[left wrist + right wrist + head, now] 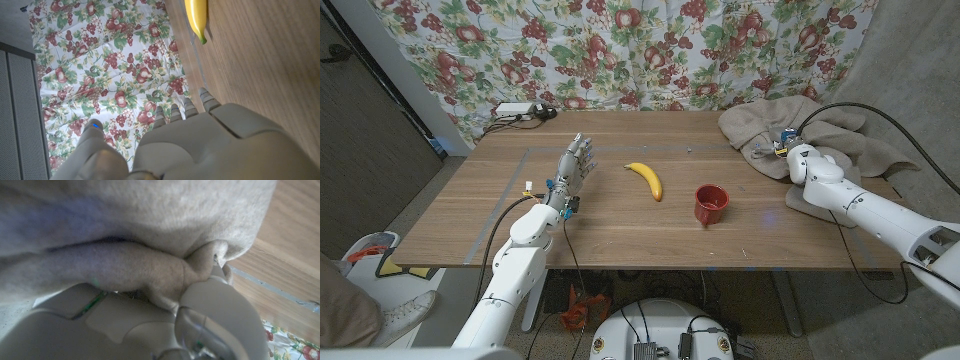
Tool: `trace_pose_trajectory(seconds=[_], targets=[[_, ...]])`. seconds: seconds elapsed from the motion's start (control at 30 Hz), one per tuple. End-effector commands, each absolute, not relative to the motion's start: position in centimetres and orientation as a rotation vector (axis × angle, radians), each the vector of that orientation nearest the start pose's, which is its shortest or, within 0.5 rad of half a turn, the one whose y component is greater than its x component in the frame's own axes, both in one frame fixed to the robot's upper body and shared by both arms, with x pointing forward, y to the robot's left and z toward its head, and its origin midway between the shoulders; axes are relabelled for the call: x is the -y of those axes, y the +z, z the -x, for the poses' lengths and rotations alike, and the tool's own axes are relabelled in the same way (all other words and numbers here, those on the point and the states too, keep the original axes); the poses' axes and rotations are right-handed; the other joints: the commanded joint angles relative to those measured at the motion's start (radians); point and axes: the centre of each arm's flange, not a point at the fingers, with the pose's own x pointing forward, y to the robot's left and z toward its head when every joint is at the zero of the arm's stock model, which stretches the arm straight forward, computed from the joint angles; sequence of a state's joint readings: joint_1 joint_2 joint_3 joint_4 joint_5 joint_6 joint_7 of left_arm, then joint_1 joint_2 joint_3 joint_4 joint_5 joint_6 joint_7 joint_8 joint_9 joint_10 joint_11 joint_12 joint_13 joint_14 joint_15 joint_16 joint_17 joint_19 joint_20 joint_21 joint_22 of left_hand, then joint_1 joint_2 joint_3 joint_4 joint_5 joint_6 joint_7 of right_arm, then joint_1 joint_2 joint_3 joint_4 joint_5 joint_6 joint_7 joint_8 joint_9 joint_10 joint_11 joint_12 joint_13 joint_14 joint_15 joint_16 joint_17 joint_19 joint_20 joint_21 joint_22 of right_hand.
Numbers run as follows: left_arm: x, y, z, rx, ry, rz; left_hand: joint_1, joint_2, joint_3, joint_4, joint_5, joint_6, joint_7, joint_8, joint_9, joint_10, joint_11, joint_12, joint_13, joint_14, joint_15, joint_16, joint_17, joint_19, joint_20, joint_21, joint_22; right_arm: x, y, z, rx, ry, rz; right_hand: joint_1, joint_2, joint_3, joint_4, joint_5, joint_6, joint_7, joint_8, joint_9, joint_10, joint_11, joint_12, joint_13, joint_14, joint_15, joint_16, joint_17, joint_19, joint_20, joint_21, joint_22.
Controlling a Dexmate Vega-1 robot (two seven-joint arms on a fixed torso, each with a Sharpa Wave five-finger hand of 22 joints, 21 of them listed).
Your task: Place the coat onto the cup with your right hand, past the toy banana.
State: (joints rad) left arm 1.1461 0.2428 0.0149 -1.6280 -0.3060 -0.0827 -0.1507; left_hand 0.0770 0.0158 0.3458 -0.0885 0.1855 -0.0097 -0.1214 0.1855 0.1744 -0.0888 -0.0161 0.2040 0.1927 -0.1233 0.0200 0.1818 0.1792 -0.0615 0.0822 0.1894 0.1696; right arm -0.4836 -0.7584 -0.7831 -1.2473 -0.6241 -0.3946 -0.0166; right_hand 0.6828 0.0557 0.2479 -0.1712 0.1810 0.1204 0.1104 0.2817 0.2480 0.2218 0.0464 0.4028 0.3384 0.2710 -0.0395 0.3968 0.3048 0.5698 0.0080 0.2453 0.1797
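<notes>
Wood is what the table [620, 225] is made of, brown and smooth, and we see no words or labels on anything. In front of us are the two robot hands. The left hand [572, 170] stands up over the table with its fingers straight and a bit apart, and it holds nothing. In the left wrist view we see the left hand's fingers [182, 107] reaching toward the flowery cloth.

A bit nearer to us there is one red cup [710, 204], standing upright. Just beside it, toward the left hand, lies one yellow toy banana [645, 179]. They are near each other but not touching.

The right hand [782, 148] is at the edge of the one coat [780, 125]. In the right wrist view a fold of the soft beige cloth is pinched in the hand. The coat lies in a heap at the table's far right corner, well apart from the cup.

Behind the table hangs one curtain [640, 50] with fruit and flowers on it.
</notes>
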Motion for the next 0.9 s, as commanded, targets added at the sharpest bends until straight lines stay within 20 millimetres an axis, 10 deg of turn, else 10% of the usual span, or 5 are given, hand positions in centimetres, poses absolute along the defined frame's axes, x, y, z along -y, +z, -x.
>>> trace_pose_trajectory(seconds=[0.03, 0.53, 0.9], targets=[[-27.55, -6.89, -59.56, 0.567, -0.192, 0.016, -0.004, 0.004, 0.003, -0.004, 0.002, 0.006, -0.003, 0.002, 0.004, -0.008, 0.004, 0.008, 0.002, -0.005, 0.001, 0.005, 0.002, 0.001, 0.000, 0.004, 0.006, 37.48, 2.68, -69.17, 0.150, -0.394, 1.590, 0.028, 0.008, 0.015, 0.000, 0.005, 0.019, -0.006, 0.010, 0.008, 0.024, -0.010, 0.033, 0.016, 0.024, -0.029, 0.015, 0.014, 0.018, -0.005, 0.008, 0.002], [-27.56, -6.84, -59.59, 0.571, -0.192, 0.016, -0.007, 0.004, 0.002, -0.004, 0.003, 0.008, -0.004, 0.002, 0.004, -0.008, 0.003, 0.008, 0.002, -0.006, 0.000, 0.005, 0.002, 0.001, 0.002, 0.004, 0.006, 37.40, 2.25, -69.28, 0.136, -0.381, 1.581, 0.185, 0.035, 0.067, -0.008, 0.027, 0.045, -0.023, 0.014, 0.047, 0.071, -0.037, 0.113, 0.073, 0.099, -0.072, 0.070, 0.078, 0.120, -0.051, 0.041, 0.010], [-27.57, -7.02, -59.39, 0.572, -0.186, 0.019, -0.010, 0.004, 0.001, -0.003, 0.003, 0.008, -0.005, 0.002, 0.004, -0.007, 0.003, 0.008, 0.002, -0.005, 0.000, 0.005, 0.002, 0.001, 0.002, 0.004, 0.006, 37.28, 1.89, -69.44, 0.151, -0.374, 1.553, 0.235, 0.032, 0.047, 0.007, 0.018, 0.015, -0.025, -0.006, 0.081, 0.059, -0.048, 0.176, 0.132, 0.185, -0.118, 0.155, 0.172, 0.220, -0.118, 0.092, 0.021]])
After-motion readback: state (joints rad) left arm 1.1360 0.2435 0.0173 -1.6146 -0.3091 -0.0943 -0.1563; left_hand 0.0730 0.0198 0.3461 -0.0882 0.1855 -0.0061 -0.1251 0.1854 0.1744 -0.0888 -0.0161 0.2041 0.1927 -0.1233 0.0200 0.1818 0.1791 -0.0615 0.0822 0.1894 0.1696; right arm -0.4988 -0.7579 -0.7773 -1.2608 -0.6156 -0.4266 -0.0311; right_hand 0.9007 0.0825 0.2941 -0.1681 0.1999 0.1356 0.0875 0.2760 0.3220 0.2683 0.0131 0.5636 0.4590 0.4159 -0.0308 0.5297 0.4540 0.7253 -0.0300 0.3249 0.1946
